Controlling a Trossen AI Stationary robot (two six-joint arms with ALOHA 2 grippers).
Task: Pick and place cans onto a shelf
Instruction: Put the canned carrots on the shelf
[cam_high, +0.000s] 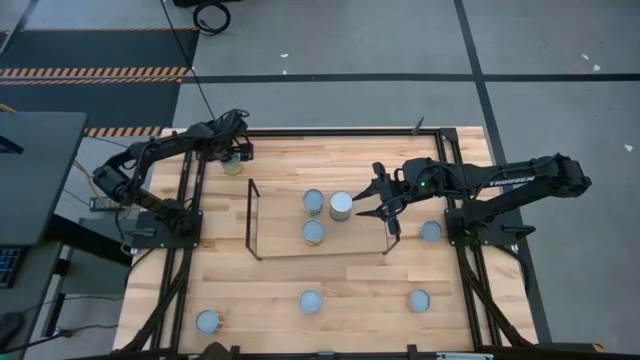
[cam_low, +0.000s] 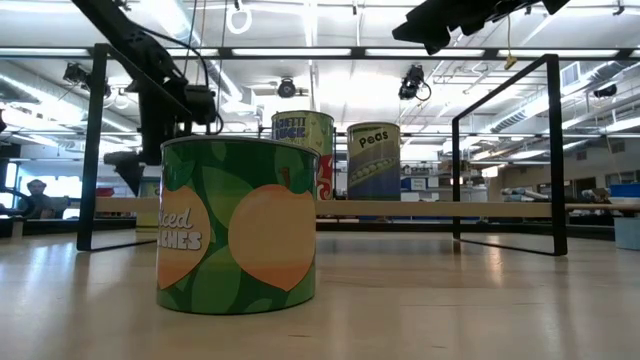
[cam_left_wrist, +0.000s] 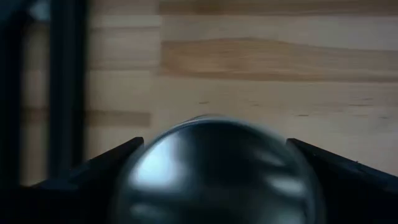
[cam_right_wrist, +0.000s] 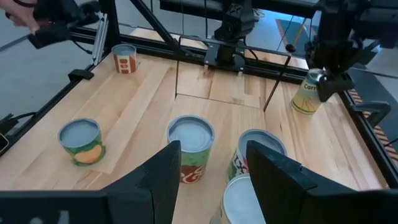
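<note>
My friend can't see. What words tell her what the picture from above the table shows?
Three cans stand on the shelf, with the open right gripper beside the white-lidded one. The left gripper is at a can near the table's far-left edge; four others dot the table.

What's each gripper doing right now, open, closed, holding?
Left gripper: jaws around a can near the table's far-left corner; grip cannot be told.
Right gripper: jaws open, empty, beside the white-lidded can on the shelf.

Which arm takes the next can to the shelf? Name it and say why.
Left. The left gripper sits right at a can off the shelf; the right gripper hangs open over the shelf, holding nothing.
</note>
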